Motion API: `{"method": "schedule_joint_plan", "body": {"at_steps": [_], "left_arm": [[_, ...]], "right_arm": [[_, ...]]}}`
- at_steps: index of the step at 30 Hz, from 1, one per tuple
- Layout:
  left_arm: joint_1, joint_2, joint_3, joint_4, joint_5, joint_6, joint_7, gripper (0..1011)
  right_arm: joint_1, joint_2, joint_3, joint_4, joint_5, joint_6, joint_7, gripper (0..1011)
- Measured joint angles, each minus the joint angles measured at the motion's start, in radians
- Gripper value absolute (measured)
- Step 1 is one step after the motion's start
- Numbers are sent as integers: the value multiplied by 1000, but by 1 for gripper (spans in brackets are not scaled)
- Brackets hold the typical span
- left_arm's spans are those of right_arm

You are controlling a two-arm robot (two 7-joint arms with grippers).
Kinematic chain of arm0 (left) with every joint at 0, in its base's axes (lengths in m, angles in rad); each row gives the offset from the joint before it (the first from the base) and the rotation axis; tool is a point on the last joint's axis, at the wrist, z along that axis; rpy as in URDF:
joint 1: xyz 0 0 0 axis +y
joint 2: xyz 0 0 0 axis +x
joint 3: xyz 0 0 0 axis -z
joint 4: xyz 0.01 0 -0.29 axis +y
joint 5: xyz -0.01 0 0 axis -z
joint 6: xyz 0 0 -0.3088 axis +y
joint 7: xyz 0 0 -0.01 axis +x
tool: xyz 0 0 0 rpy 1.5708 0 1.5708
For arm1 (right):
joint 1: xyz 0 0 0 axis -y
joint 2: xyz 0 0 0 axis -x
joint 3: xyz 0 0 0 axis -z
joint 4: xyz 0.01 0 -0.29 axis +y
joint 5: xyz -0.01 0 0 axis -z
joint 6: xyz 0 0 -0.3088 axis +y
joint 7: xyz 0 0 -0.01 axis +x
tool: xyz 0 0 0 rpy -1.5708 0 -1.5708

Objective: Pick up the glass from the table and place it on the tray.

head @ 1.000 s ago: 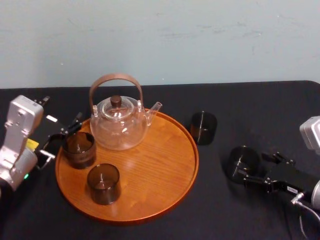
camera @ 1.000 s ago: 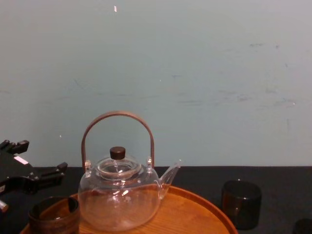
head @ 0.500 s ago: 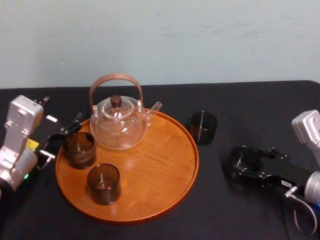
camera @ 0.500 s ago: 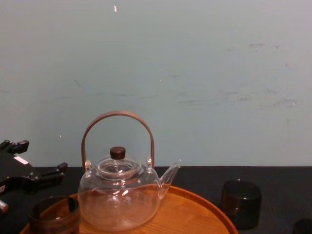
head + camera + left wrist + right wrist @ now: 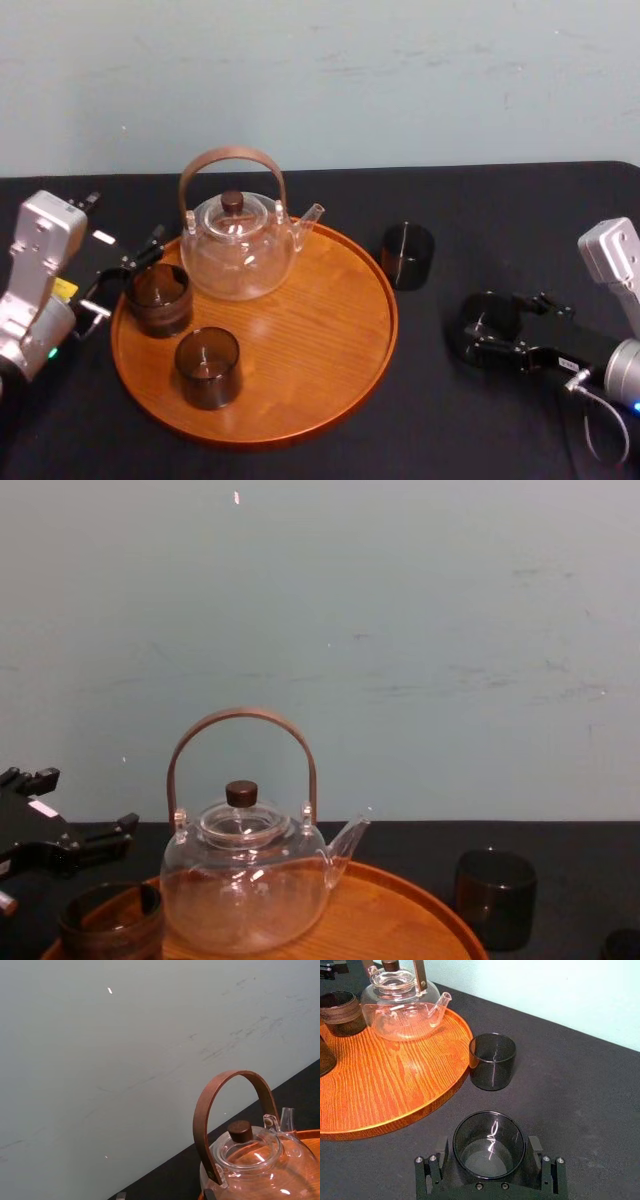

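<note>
Two fingers of the right gripper (image 5: 488, 1155) stand apart around the glass (image 5: 488, 318) at lower right, ready to clamp; the left gripper (image 5: 125, 275), fingers apart, waits beside the tray (image 5: 330, 380).

A clear glass teapot (image 5: 405, 1010) is seen well ahead of the jaws of the right gripper (image 5: 489, 1152), with a dark tumbler (image 5: 492, 1061) set nearer them. A ridged brownish cup (image 5: 158, 298) is placed just beside the jaws of the left gripper (image 5: 120, 280).
</note>
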Motion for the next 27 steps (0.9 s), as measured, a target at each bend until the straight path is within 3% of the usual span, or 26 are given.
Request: {"method": "schedule_joint_plan", "body": {"at_steps": [5, 10, 27], "left_arm": [[0, 0, 0, 0, 0, 0, 0, 1001], [0, 0, 0, 0, 0, 0, 0, 1001], [0, 0, 0, 0, 0, 0, 0, 1001]], "right_arm": [[-1, 0, 1, -1, 1, 0, 0, 978], [-2, 1, 2, -2, 2, -1, -1, 881], [-3, 2, 3, -3, 5, -1, -1, 881]]}}
